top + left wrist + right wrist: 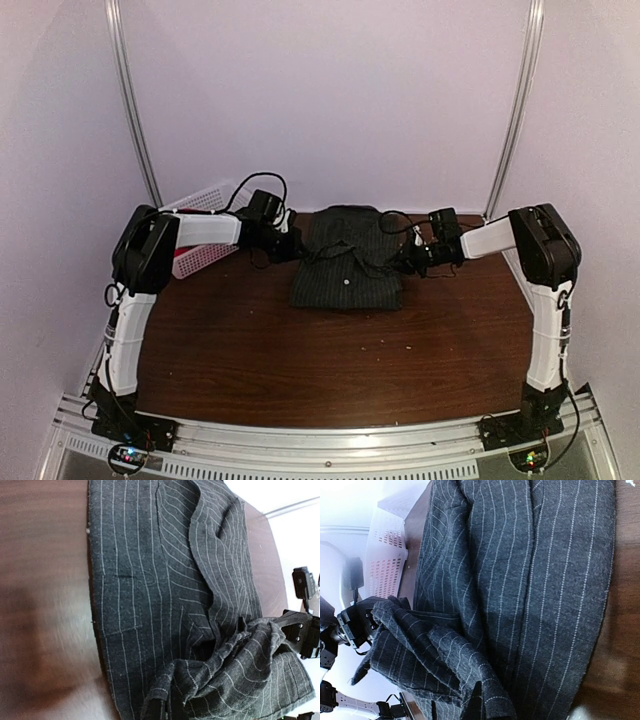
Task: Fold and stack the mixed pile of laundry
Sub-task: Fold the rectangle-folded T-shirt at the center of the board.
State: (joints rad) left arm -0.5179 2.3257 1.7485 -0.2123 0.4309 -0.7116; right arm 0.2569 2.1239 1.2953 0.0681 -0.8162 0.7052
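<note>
Left wrist view: tips of my left pincer were buried under the bunched pinstriped shirt; I couldn't see the jaws. The right pincer was the same in its own view. The shirt ran off both wrist frames. The left arm half hid the basket; something pink behind its lattice, unidentifiable. The near surface was blurred.

one pinstriped shirt, one lattice basket, one left gripper, one right gripper.
</note>
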